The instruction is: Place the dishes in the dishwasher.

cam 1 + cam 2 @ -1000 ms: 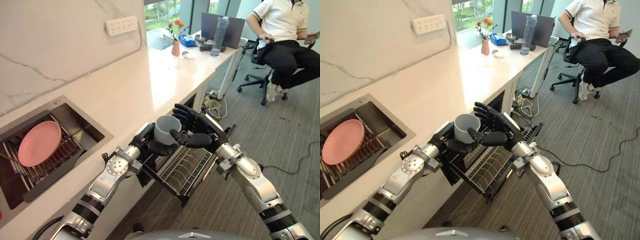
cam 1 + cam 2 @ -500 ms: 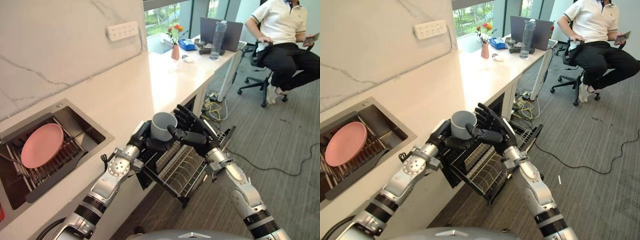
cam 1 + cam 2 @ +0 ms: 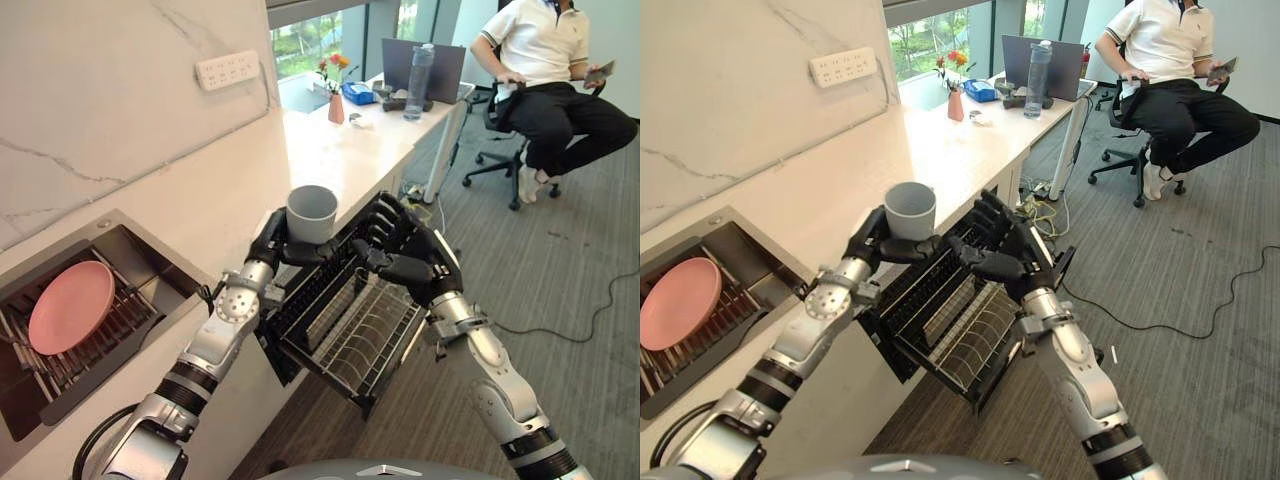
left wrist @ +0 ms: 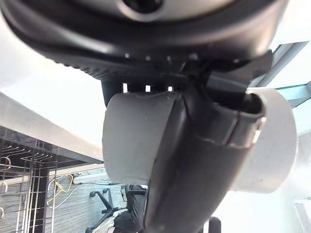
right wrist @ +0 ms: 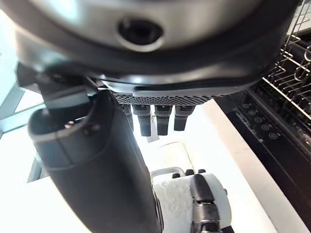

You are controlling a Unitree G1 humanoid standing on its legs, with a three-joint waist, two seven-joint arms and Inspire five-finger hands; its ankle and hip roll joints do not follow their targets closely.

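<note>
Grey cup [image 3: 311, 213] gripped in left hand [image 3: 275, 240] fingers.

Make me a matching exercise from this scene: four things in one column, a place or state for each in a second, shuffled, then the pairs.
Things:
1. grey cup
2. pink plate
3. dishwasher rack
4. right hand

Places or states:
A. pulled out below the counter edge
B. lying in the sink
C. open, holding nothing, over the rack
D. gripped in the left hand, above the counter edge

Pairs: 1-D, 2-B, 3-A, 4-C
</note>
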